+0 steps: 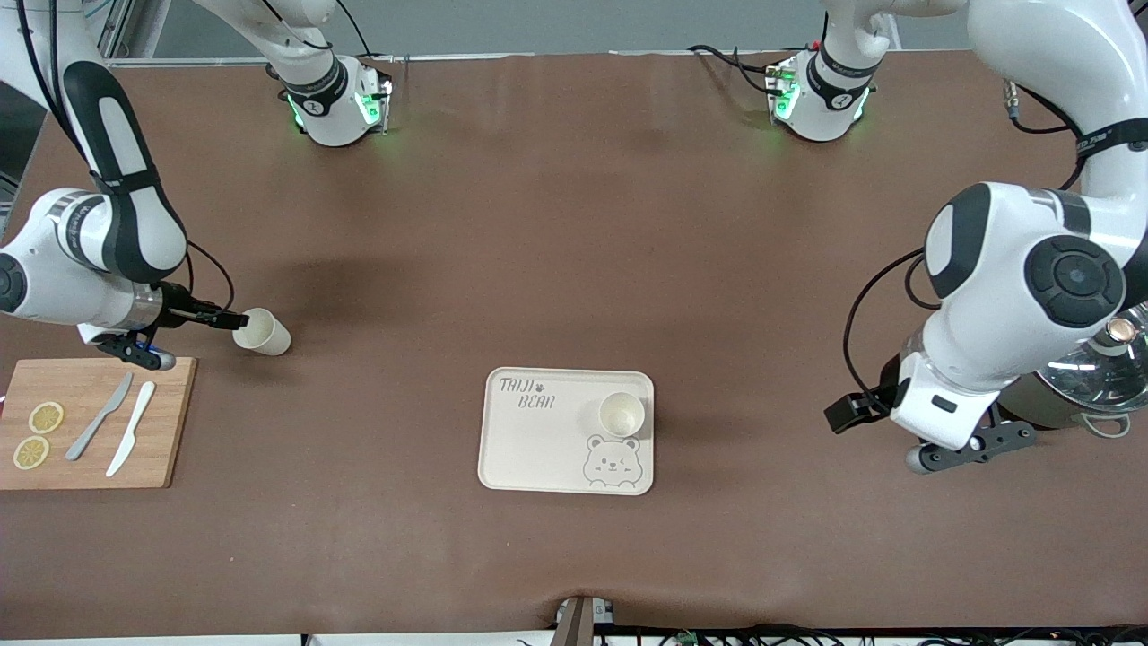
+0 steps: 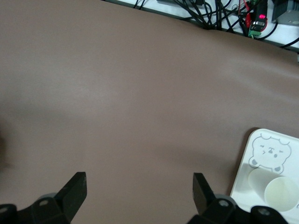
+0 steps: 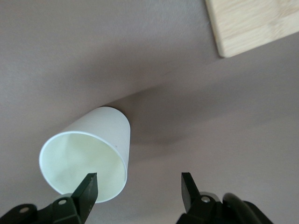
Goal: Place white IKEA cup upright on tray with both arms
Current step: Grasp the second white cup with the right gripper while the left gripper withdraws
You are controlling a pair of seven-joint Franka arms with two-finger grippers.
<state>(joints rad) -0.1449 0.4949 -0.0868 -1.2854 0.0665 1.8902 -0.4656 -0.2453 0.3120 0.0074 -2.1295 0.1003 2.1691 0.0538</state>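
Note:
One white cup [image 1: 262, 332] stands upright on the brown table, toward the right arm's end, its mouth facing my right gripper [image 1: 235, 319]. In the right wrist view that gripper [image 3: 139, 179] is open: one finger sits inside the mouth of that cup [image 3: 93, 140], the other outside its rim. A second white cup [image 1: 621, 413] stands upright on the cream tray [image 1: 529, 449], beside the bear drawing. My left gripper [image 1: 847, 414] waits high over bare table toward the left arm's end, open [image 2: 139, 179] and empty, with the tray [image 2: 243, 172] and its cup [image 2: 280, 193] off to one side.
A wooden cutting board [image 1: 170, 431] with two knives and lemon slices lies just nearer the front camera than my right gripper. A pot with a glass lid [image 1: 1099, 368] stands at the left arm's end, close to that arm.

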